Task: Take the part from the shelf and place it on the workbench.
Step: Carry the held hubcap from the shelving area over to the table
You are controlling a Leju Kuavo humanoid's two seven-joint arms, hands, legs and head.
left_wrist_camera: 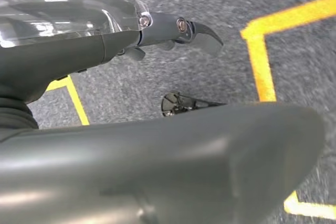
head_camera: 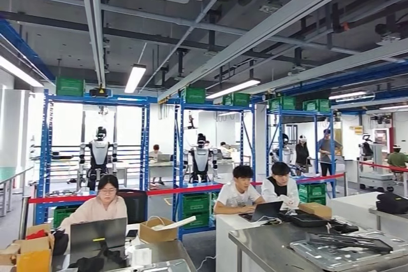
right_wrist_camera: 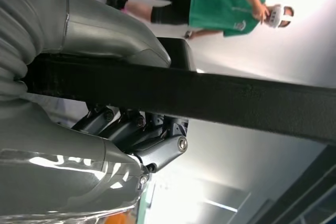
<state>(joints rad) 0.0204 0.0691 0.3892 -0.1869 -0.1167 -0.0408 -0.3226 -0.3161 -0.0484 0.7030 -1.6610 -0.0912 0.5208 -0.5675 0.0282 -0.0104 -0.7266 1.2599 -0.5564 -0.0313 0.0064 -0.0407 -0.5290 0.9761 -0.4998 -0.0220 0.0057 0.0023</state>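
Part (right_wrist_camera: 222,98), a long flat black bar, runs across the right wrist view with the right hand (right_wrist_camera: 130,129) wrapped around it: the dark fingers (right_wrist_camera: 158,148) curl under one face and the thick grey thumb presses over the other, so the grasp is a clenched one on the bar. It looks to be held near one end, the rest reaching well beyond the hand, probably so the long end can be laid flat on a surface first. I cannot tell from these pictures whether the bar is fully clear of the shelf.

Beyond the bar, in the same view, a person in a green shirt (right_wrist_camera: 222,1) stands well apart.

The left hand (left_wrist_camera: 166,129) hangs over grey floor (left_wrist_camera: 198,72) marked with yellow lines (left_wrist_camera: 263,66); its fingers (left_wrist_camera: 198,31) are loosely curled and hold nothing, which suits an arm kept out of the way.

From the head view, a steel bench (head_camera: 269,243) lies ahead at lower right with a flat tray of dark pieces (head_camera: 336,250) on it, a likely place to set the bar. People with laptops sit behind it, and blue shelf racks (head_camera: 144,151) with green crates (head_camera: 195,205) stand farther back.
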